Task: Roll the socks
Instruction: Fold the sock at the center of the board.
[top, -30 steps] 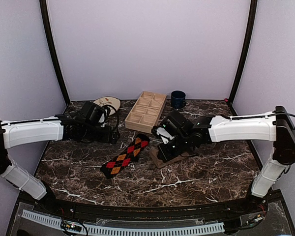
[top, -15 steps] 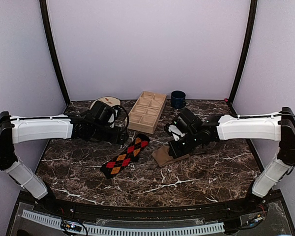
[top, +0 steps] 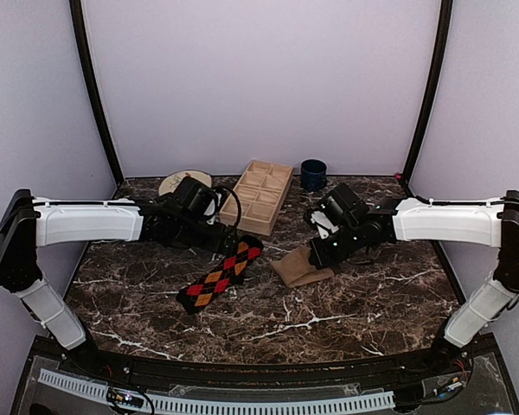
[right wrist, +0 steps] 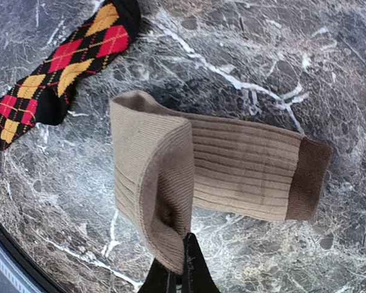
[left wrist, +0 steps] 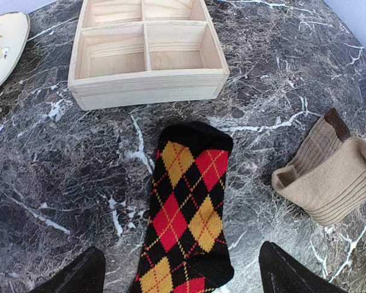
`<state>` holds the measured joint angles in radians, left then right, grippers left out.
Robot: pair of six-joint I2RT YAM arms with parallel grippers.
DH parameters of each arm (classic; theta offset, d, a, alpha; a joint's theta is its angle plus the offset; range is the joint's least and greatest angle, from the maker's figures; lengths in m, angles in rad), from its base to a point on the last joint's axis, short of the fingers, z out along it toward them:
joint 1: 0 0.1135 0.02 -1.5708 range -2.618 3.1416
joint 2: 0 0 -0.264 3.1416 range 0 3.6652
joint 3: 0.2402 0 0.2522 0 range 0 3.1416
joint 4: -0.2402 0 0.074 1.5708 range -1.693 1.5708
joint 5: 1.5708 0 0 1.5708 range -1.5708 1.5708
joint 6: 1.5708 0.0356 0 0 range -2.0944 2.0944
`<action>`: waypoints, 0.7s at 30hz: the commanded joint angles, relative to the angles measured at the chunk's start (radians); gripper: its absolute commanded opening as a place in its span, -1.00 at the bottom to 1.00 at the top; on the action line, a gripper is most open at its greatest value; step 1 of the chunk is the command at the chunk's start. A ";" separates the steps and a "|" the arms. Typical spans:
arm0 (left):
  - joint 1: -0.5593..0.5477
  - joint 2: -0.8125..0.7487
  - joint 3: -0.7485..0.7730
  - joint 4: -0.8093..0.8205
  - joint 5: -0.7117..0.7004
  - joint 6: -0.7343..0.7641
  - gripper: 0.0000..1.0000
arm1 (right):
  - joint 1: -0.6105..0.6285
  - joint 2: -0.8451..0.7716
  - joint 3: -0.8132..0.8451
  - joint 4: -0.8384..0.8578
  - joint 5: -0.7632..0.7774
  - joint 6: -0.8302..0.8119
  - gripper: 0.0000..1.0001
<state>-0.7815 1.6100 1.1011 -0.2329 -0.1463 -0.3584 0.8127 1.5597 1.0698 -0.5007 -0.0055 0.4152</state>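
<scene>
We show the right pincer (right wrist: pixel 182 272) gripping the tan sock (right wrist: pixel 238 165) by its folded end, apparently to begin rolling; left pincer (left wrist: pixel 184 273) open.

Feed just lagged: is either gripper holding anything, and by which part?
The right gripper pinches the tan sock by the edge of its folded-over end. The left gripper is open over the argyle sock, holding nothing.

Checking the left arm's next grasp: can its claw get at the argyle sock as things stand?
Probably yes. The left claw stands open over the argyle sock, which lies flat and uncovered; the tan sock and tray sit clear of it.
</scene>
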 commanded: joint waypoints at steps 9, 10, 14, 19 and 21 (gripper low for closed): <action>-0.058 0.087 0.114 0.008 0.019 0.028 0.80 | -0.067 -0.047 -0.058 0.042 -0.002 -0.027 -1.00; -0.062 0.096 0.122 0.010 0.024 0.031 0.80 | -0.073 -0.047 -0.060 0.046 -0.004 -0.029 -1.00; -0.081 0.139 0.155 0.019 0.054 0.052 0.80 | -0.093 -0.045 -0.068 0.057 -0.011 -0.040 -1.00; -0.108 0.205 0.217 0.030 0.080 0.080 0.80 | -0.124 -0.042 -0.083 0.073 -0.033 -0.052 -1.00; -0.117 0.236 0.251 0.025 0.087 0.088 0.80 | -0.132 -0.041 -0.088 0.077 -0.039 -0.058 -1.00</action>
<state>-0.8780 1.8118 1.2869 -0.2161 -0.0883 -0.3061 0.7013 1.5368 1.0012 -0.4603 -0.0231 0.3782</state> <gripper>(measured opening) 0.901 0.008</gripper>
